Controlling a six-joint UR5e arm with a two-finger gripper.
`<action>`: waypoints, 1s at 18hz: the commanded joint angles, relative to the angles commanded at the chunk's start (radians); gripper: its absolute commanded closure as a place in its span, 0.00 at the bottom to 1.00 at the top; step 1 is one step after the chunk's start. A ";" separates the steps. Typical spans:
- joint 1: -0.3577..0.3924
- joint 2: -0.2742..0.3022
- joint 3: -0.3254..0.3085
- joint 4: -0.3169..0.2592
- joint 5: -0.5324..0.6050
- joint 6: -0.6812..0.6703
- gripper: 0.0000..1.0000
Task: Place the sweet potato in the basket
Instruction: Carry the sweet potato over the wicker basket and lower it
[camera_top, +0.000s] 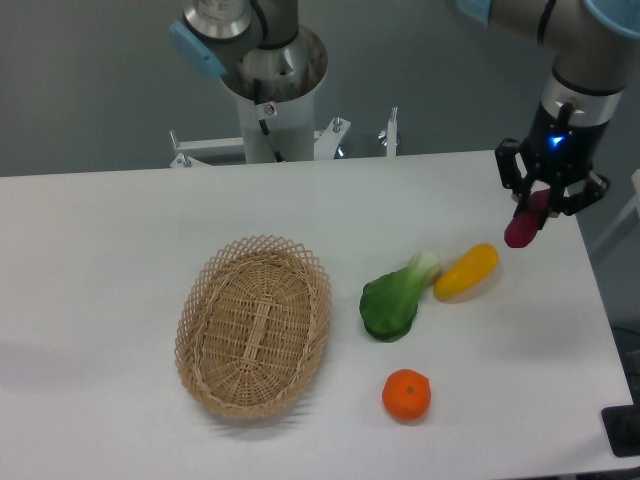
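Two fingers (540, 196) grip the sweet potato (523, 226) above the counter's (100, 250) right edge. Between it and the basket (254, 325), well apart at left, lie a yellow vegetable (466, 271) and leafy greens (395, 298); an orange (406, 394) sits nearer the front.

A robotics lab: bare white table (120, 240), pedestal-mounted arm (270, 80).
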 joint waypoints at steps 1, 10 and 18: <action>-0.017 -0.001 -0.002 0.002 0.000 -0.029 0.75; -0.248 0.005 -0.103 0.135 0.011 -0.449 0.75; -0.484 0.003 -0.301 0.368 0.063 -0.738 0.75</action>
